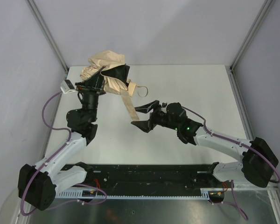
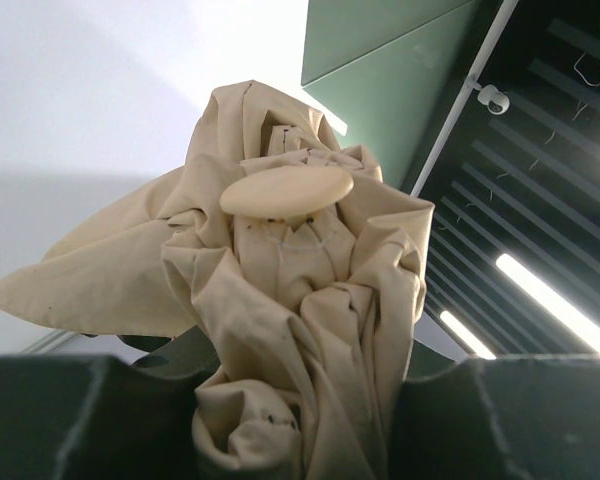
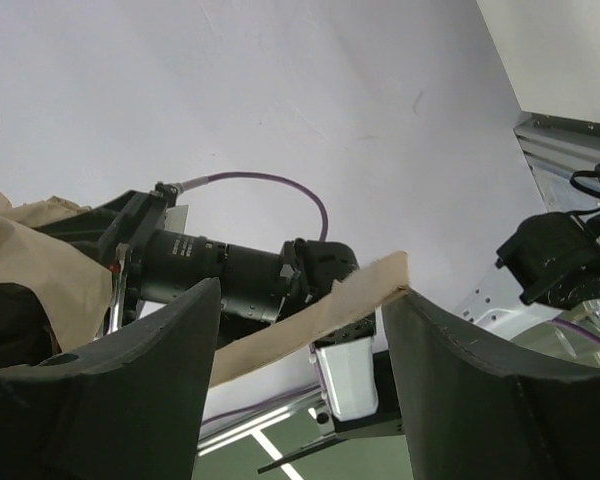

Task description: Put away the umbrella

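Note:
The umbrella (image 1: 108, 65) is a crumpled beige bundle held above the far left of the table, with my left gripper (image 1: 106, 77) shut on it. In the left wrist view its folds (image 2: 280, 300) fill the space between the dark jaws of the left gripper (image 2: 300, 400), and a round beige cap (image 2: 286, 189) faces the camera. A flat beige strap (image 1: 127, 102) hangs from the bundle toward my right gripper (image 1: 134, 115), and a thin loop (image 1: 141, 88) sticks out beside it. The right gripper (image 3: 302, 300) is open. The strap (image 3: 310, 325) crosses the gap, its end touching the right finger (image 3: 450, 380).
The white table (image 1: 191, 88) is closed in by grey walls and metal corner posts (image 1: 49, 35). A black rail (image 1: 149, 175) runs along the near edge between the arm bases. The left arm's wrist shows just beyond the right gripper's fingers.

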### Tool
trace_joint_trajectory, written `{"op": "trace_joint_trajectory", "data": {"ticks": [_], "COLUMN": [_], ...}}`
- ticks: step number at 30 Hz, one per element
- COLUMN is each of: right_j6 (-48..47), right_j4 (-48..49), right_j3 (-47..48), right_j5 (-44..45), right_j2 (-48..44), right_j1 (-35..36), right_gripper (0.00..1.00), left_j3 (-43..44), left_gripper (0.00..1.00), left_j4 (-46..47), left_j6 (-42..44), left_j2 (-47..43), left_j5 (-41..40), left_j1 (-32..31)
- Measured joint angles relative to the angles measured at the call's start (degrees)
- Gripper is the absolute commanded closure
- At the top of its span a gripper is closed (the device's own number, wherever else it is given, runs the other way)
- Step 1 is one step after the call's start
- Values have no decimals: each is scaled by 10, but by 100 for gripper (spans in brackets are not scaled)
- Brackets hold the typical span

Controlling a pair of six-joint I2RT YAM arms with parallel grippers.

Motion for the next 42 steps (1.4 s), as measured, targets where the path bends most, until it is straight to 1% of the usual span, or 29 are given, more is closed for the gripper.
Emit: {"op": "trace_joint_trajectory", "data": {"ticks": [3, 8, 13, 14, 16, 19, 20, 22, 28, 35, 39, 42], "right_j6": [0, 0, 1, 1, 0, -1, 0, 2, 4, 3, -22, -73], "right_j4": [15, 30, 56, 60, 64, 77, 85, 103, 134, 122, 111, 69], "right_j3": [0, 0, 1, 1, 3, 7, 8, 11, 36, 131, 175, 209], "right_j5": [3, 4, 5, 5, 5, 6, 6, 6, -8, -62, -107, -132], "right_j2": [14, 37, 56, 59, 65, 70, 72, 80, 102, 129, 149, 171], "right_j1": [-2, -2, -2, -2, -2, -1, 0, 1, 5, 16, 2, -24], "right_gripper": [34, 51, 55, 57, 64, 84, 92, 98, 100, 100, 100, 100], "left_j3": [0, 0, 0, 0, 0, 0, 0, 0, 0, 0, 0, 0], "left_gripper": [100, 100, 100, 100, 100, 100, 100, 100, 100, 100, 100, 100], "left_j4": [0, 0, 0, 0, 0, 0, 0, 0, 5, 31, 42, 44], "left_j6": [0, 0, 0, 0, -1, -1, -2, -2, -2, -9, -45, -88], "left_j2": [0, 0, 0, 0, 0, 0, 0, 0, 1, 11, 26, 29], "left_j5": [1, 8, 8, 9, 8, 9, 9, 10, 11, 11, 14, 12], "left_j1": [0, -2, -3, -3, -3, -3, -3, -3, -3, -3, -4, -17]}}
